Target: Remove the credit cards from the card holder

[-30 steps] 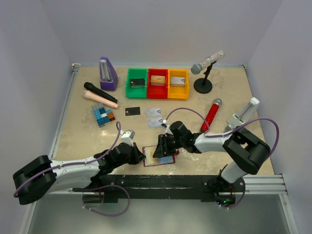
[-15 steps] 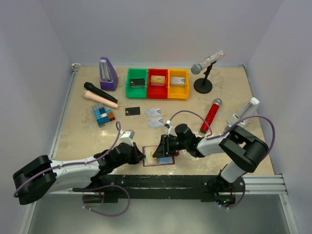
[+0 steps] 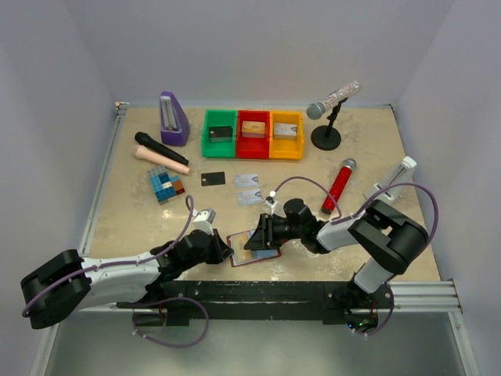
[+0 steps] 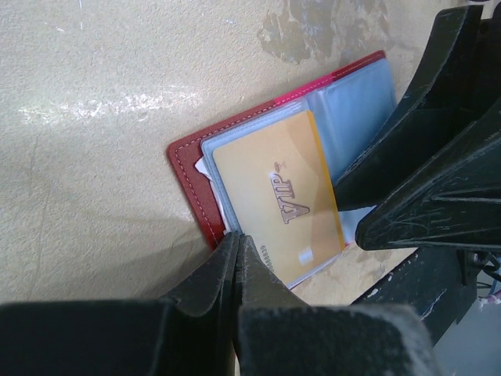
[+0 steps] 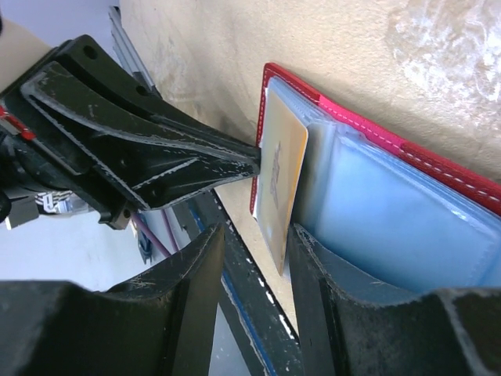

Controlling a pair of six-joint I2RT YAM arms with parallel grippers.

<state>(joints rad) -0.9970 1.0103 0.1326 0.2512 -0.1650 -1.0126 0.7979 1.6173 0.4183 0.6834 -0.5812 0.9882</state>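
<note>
The card holder (image 3: 244, 261) lies open near the table's front edge, dark red with pale blue clear pockets (image 5: 391, 227). A gold-orange credit card (image 4: 278, 196) sticks partway out of its left pocket. My left gripper (image 4: 237, 235) is shut, its tips pinching the holder's near left edge (image 4: 188, 180). My right gripper (image 5: 257, 235) stands open around the card's free end (image 5: 280, 180), which leans close to one finger (image 5: 313, 266). One black credit card (image 3: 213, 178) and two silvery ones (image 3: 246, 180) (image 3: 249, 196) lie flat farther back.
Green (image 3: 219, 133), red (image 3: 253, 135) and yellow (image 3: 286, 135) bins stand at the back, each holding a card. A red microphone (image 3: 338, 186) lies behind my right arm. A microphone stand (image 3: 326, 137), purple metronome (image 3: 174, 119), black microphone (image 3: 159, 147) and blue tiles (image 3: 164, 186) sit around.
My right gripper has tilted slightly over the holder, and the holder's left side with the gold card looks a little raised. The left arm has stayed put.
</note>
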